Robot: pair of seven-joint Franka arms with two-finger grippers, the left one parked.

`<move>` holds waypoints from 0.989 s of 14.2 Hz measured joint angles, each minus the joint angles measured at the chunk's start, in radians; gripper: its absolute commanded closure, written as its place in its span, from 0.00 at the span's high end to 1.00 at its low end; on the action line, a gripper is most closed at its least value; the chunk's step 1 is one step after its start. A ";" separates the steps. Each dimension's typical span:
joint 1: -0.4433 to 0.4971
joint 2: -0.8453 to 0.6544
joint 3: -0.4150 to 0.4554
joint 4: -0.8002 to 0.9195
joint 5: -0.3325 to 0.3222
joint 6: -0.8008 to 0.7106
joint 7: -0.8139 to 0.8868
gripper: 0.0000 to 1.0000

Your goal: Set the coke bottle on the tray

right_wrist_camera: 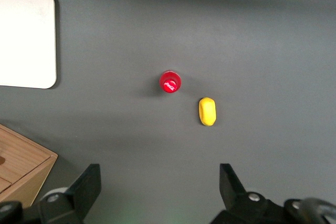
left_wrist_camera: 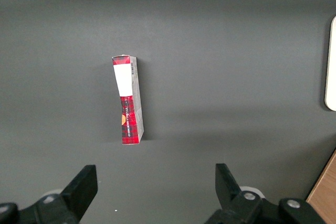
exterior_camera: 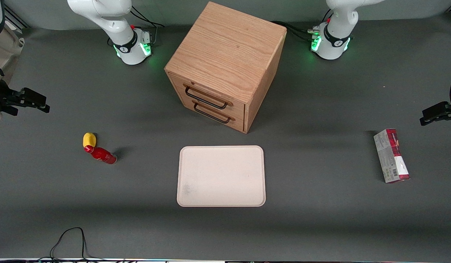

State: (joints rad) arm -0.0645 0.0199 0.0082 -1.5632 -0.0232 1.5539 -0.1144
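Standing beside lemon [exterior_camera: 89, 139], coke bottle [exterior_camera: 100, 154] apart from tray [exterior_camera: 221, 176], gripper [right_wrist_camera: 157, 195] open above.

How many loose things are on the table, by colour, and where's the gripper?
Red: 1, the bottle
Yellow: 1, the lemon
Cream-pink: 1, the tray
Wood: 1, the cabinet
Red-and-grey: 1, the carton
Total: 5
The gripper hangs open above the table, holding nothing, at the working arm's end.
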 measured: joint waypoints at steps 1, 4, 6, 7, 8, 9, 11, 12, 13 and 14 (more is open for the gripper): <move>0.000 0.000 0.000 0.000 0.000 0.000 0.000 1.00; 0.000 0.000 0.000 0.000 0.000 -0.007 0.000 1.00; 0.000 0.001 0.000 0.000 0.001 -0.011 0.000 1.00; 0.000 0.002 0.000 0.000 0.001 -0.012 0.000 1.00; 0.000 0.004 0.000 0.000 0.001 -0.012 0.000 1.00; 0.000 0.008 0.000 0.000 0.001 -0.012 0.000 1.00; -0.002 0.016 0.000 0.004 0.001 -0.012 0.000 1.00; -0.004 0.025 0.000 0.014 0.001 -0.011 -0.002 1.00; -0.005 0.039 0.000 0.029 0.001 -0.011 -0.008 1.00; -0.006 0.060 0.000 0.049 0.001 -0.011 -0.018 1.00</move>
State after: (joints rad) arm -0.0702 0.0798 0.0079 -1.5145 -0.0221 1.5429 -0.1319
